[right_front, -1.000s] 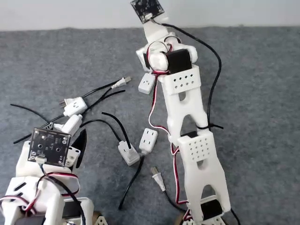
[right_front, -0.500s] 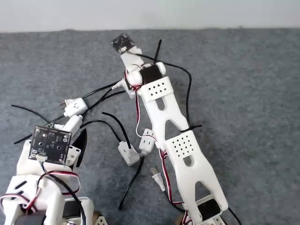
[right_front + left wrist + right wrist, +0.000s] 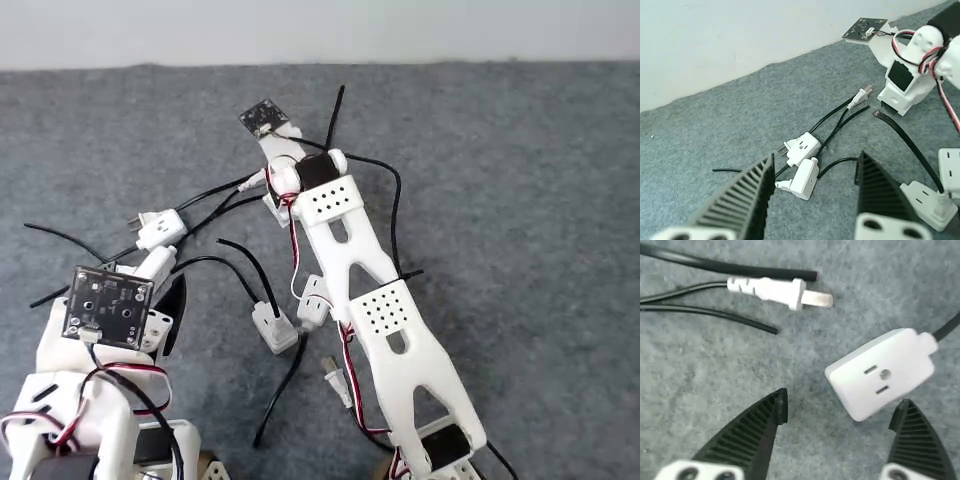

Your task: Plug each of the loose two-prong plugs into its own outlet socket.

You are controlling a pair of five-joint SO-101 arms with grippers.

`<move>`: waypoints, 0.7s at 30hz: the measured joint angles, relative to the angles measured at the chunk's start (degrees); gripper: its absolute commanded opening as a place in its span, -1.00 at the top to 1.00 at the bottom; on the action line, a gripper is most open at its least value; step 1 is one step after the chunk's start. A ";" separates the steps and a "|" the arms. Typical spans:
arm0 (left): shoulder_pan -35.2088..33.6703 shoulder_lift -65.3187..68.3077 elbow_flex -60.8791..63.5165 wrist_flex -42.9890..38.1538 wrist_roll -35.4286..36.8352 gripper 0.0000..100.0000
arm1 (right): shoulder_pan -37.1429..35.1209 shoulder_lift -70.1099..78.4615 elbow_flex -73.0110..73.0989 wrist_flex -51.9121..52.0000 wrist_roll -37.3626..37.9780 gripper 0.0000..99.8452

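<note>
Far on the grey carpeted table (image 3: 520, 200), my right claw (image 3: 842, 405) has swung leftward and now sits released and empty over a white outlet socket block (image 3: 880, 372). A white two-prong plug (image 3: 772, 290) lies just beside it, unplugged. Pickup looks next. The left claw (image 3: 816, 159) is released, near left.

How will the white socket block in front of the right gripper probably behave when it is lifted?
The socket block looks rigid and smooth, so it may slip. Its black cord will likely drag and twist it.
</note>
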 measured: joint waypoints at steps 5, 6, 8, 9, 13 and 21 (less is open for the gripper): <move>0.00 0.00 0.00 0.00 0.00 0.48 | -0.09 1.14 0.00 0.00 0.00 0.34; 0.00 0.00 0.00 0.00 0.00 0.48 | -0.09 1.14 0.00 0.09 0.00 0.34; 0.00 0.00 0.00 0.00 0.00 0.48 | -0.09 1.14 0.00 0.62 0.00 0.34; 0.00 0.00 0.00 0.00 0.00 0.48 | -0.09 1.14 0.00 1.41 -0.09 0.34; 0.00 0.00 0.00 0.00 0.00 0.48 | -0.09 1.14 -0.09 5.45 -0.26 0.34; 0.00 0.00 0.00 0.00 0.00 0.48 | -0.97 -3.08 -0.53 11.25 -0.26 0.34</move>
